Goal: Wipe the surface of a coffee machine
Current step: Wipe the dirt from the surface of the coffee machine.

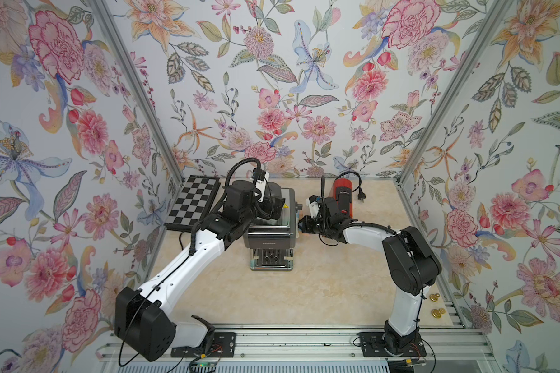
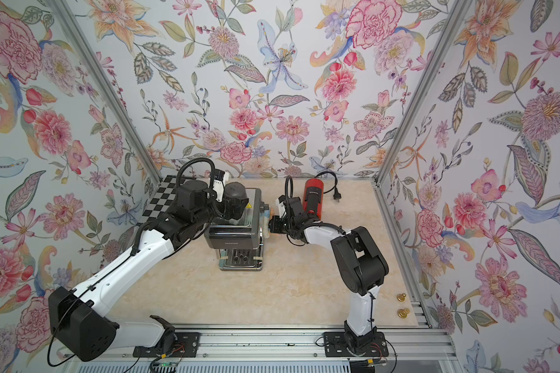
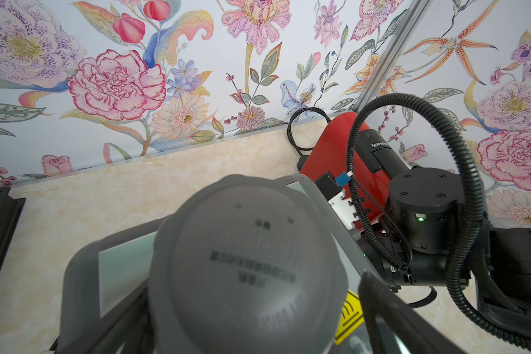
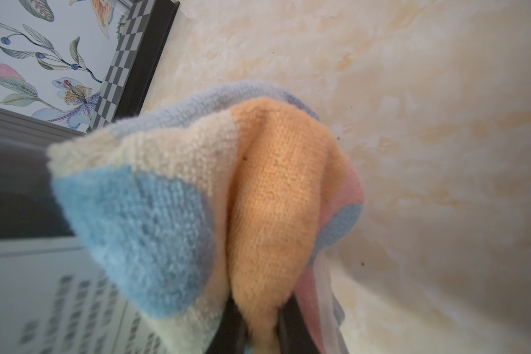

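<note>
Terry cloth [image 4: 196, 199], blue-orange-cream, pinched in right gripper [image 1: 304, 224] beside boxy grey coffee machine [image 1: 269, 239]; left gripper [image 1: 269, 203] unclear.

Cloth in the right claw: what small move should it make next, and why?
Probably slide the cloth along the side of the grey coffee machine. The right gripper is shut on it, and it seems to rest against that side, so a short sweep would wipe it.

the cloth [image 4: 196, 199] is soft, fuzzy terry. the coffee machine [image 1: 269, 237] is matt dark grey plastic with a shiny metal base. the red machine [image 3: 325, 153] is glossy plastic. the table [image 1: 272, 300] looks like smooth, marbled cream stone. the rail [image 1: 304, 336] is ribbed metal.
</note>
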Robot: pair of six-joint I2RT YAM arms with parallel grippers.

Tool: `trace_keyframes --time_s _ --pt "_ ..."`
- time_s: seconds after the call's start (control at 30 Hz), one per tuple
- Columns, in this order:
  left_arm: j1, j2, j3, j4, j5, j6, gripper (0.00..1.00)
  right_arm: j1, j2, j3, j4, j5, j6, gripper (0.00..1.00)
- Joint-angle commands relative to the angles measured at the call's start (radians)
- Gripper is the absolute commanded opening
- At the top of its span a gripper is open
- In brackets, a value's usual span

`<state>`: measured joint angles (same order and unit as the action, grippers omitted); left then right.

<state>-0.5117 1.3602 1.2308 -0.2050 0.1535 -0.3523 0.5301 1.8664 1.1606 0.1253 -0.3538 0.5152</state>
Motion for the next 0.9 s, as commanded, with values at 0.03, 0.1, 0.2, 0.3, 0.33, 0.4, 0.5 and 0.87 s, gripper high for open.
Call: trace_keyframes --time_s 0.03,0.1,0.2,0.3,0.33,0.4,0.5,0.87 --pt "-0.010 0.006 -0.020 -0.022 0.040 -0.014 0.99 0.037 -0.165 -0.018 0.077 -0.026 -0.013 0.00" --pt "-0.011 0.007 -0.024 -0.017 0.041 -0.016 0.99 0.049 -0.205 -0.026 0.051 0.007 -0.035 0.00" --pt "-0.010 0.007 -0.026 -0.017 0.043 -0.016 0.99 0.051 -0.225 -0.025 0.031 0.024 -0.047 0.00" --pt "-0.009 0.003 -0.029 -0.012 0.046 -0.017 0.99 0.040 -0.221 -0.020 0.019 0.041 -0.065 0.00" --pt "-0.010 0.002 -0.030 -0.011 0.047 -0.019 0.99 0.033 -0.217 -0.018 0.016 0.041 -0.069 0.00" --pt "-0.010 -0.001 -0.029 -0.010 0.049 -0.019 0.99 0.008 -0.214 -0.011 0.016 0.033 -0.076 0.00" --pt "-0.011 -0.004 -0.028 -0.009 0.050 -0.020 0.99 -0.021 -0.216 0.013 0.011 0.017 -0.102 0.00" --pt "-0.011 -0.019 -0.027 -0.008 0.048 -0.028 0.99 -0.041 -0.179 0.182 -0.053 -0.030 -0.199 0.00"
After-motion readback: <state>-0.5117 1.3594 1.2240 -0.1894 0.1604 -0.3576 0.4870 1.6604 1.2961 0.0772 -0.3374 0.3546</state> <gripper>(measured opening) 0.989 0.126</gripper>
